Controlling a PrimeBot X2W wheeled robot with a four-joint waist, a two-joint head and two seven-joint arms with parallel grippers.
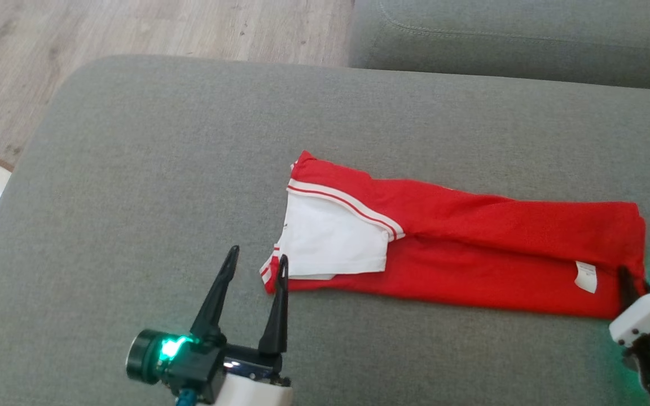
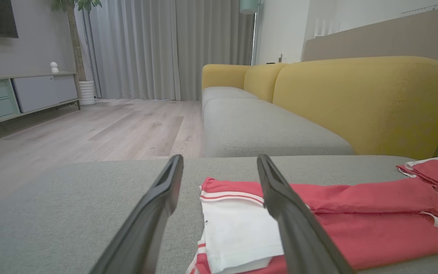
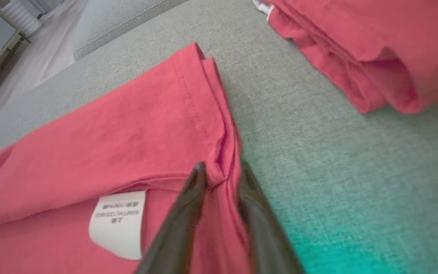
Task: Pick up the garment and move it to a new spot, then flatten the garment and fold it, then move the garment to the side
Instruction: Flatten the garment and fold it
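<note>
On the cushion [image 1: 189, 141], head view: garment [image 1: 471, 242] lies as a long red band folded lengthwise, with a white panel on top at its left end
Drag risk: right gripper [image 1: 627, 282] sits at the near right corner alone, so a lift from there could, I judge, pull the band crooked or spill the fold
Left gripper [image 1: 259, 256]: wide open and empty, its right finger at the left end's near corner; I cannot tell if it touches
Left wrist view, peel risk: left gripper [image 2: 219, 160] straddles the white panel's edge; closing here may catch only that layer and strip it off the garment [image 2: 356, 213]
Second garment [image 2: 435, 173]: near, past the far right end
Right wrist view, grip: right gripper [image 3: 222, 177] is narrowed onto a bunched ridge of hem, cloth pinched between its fingers
Layer risk: the pinch looks thin, so lower layers of the garment [image 3: 108, 133] may stay behind
Label [image 3: 118, 222]: just left of the fingers
Sweep risk: second garment [image 3: 356, 49] lies apart across bare cushion [image 3: 318, 160], yet near enough to be brushed by a swing that way
</note>
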